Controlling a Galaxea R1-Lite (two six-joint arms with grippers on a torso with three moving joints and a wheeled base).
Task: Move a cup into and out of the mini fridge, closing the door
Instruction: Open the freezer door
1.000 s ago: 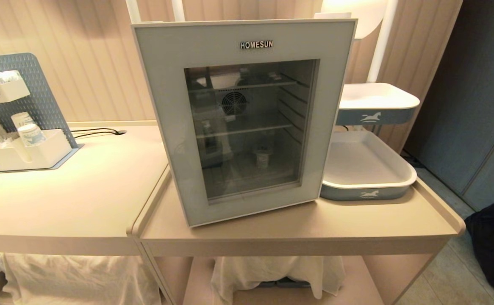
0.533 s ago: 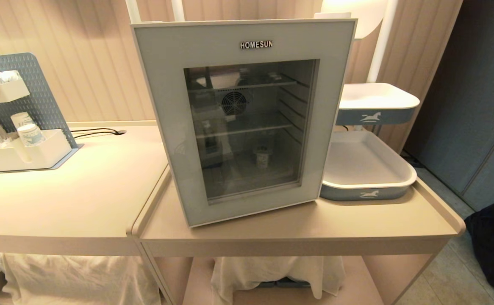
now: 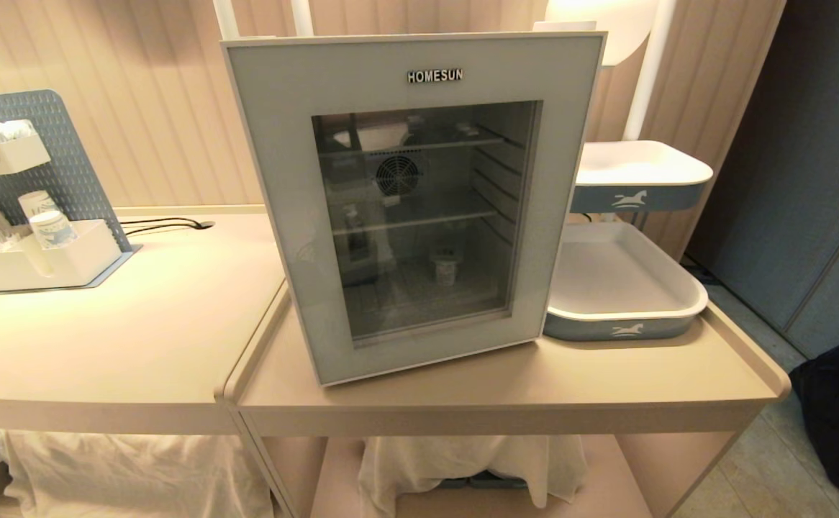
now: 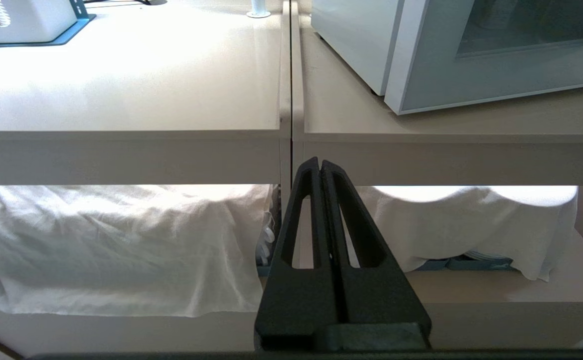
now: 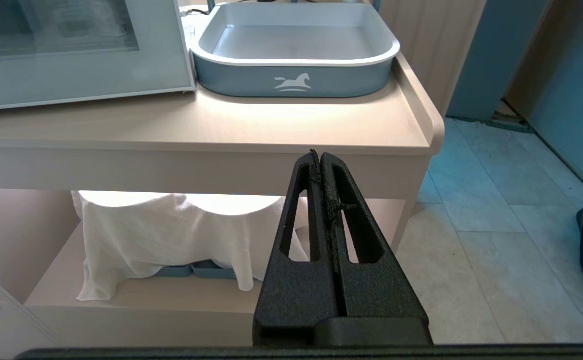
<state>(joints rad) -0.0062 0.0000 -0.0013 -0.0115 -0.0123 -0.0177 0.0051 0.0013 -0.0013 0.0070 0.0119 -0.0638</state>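
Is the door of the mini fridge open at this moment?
No, the door sits flat against the front of the mini fridge, and the cup is seen only through its glass window.

Left gripper parked low, fingers pressed together, empty. Right gripper parked low likewise, fingers together, empty.

"HOMESUN" in dark letters on the top frame of the fridge door, upper centre of the head view. White horse logos, no text, on the two trays at right.
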